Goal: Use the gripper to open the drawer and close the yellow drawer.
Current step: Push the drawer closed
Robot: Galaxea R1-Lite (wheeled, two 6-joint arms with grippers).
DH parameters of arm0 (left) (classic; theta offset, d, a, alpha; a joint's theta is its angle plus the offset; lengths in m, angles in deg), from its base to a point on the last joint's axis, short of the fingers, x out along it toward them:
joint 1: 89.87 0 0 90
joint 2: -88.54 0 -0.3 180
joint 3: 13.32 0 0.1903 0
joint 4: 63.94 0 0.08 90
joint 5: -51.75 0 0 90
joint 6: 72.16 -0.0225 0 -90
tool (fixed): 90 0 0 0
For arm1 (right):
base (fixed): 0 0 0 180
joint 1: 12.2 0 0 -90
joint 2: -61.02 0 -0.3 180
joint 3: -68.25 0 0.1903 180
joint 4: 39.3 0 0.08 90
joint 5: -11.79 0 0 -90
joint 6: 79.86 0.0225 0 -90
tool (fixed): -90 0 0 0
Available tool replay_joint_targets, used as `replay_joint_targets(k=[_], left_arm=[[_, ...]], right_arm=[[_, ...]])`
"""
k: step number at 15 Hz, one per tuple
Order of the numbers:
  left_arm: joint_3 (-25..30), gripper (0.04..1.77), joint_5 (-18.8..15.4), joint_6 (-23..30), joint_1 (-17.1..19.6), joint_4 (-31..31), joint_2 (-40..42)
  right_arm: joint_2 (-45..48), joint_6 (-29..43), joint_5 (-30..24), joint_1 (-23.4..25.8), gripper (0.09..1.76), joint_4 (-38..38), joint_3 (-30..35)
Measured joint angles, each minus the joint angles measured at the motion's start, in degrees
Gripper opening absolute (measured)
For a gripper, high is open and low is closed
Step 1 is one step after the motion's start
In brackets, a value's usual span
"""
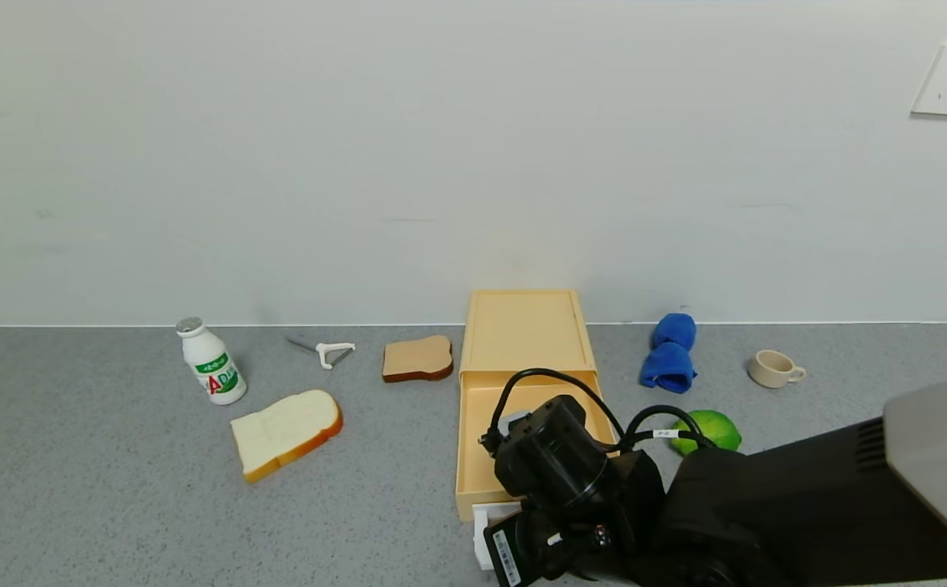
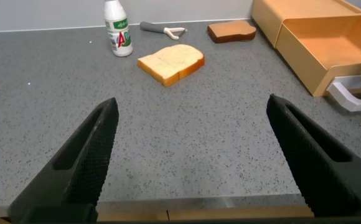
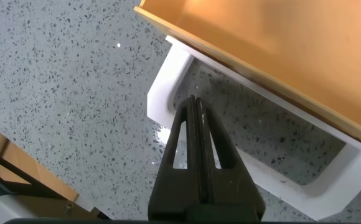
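The pale-yellow drawer (image 1: 522,330) stands against the wall, its tray (image 1: 477,456) slid out toward me and empty. Its white loop handle (image 1: 483,522) lies at the tray's front. My right gripper (image 1: 526,534) hangs over the handle; in the right wrist view the gripper (image 3: 195,101) is shut, fingers pressed together, tips inside the handle loop (image 3: 168,81) by one corner, beside the tray front (image 3: 261,50). My left gripper (image 2: 193,124) is open and empty above the table's front edge. The open drawer (image 2: 330,50) and its handle (image 2: 355,99) show off to its side.
A white bottle (image 1: 210,363), a peeler (image 1: 330,352), a brown toast slice (image 1: 418,359) and a white bread slice (image 1: 285,432) lie left of the drawer. A blue cloth (image 1: 670,352), a cup (image 1: 773,368) and a green fruit (image 1: 710,428) lie right.
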Motion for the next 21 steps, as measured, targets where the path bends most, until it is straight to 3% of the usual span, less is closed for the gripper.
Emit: replay_joint_targets(k=[21], left_arm=[[0.0,1.72,-0.02,-0.02,0.0,0.0,0.0]], right_arm=[[-4.41,-0.69,2.1,2.43,0.11,-0.52,-6.64]])
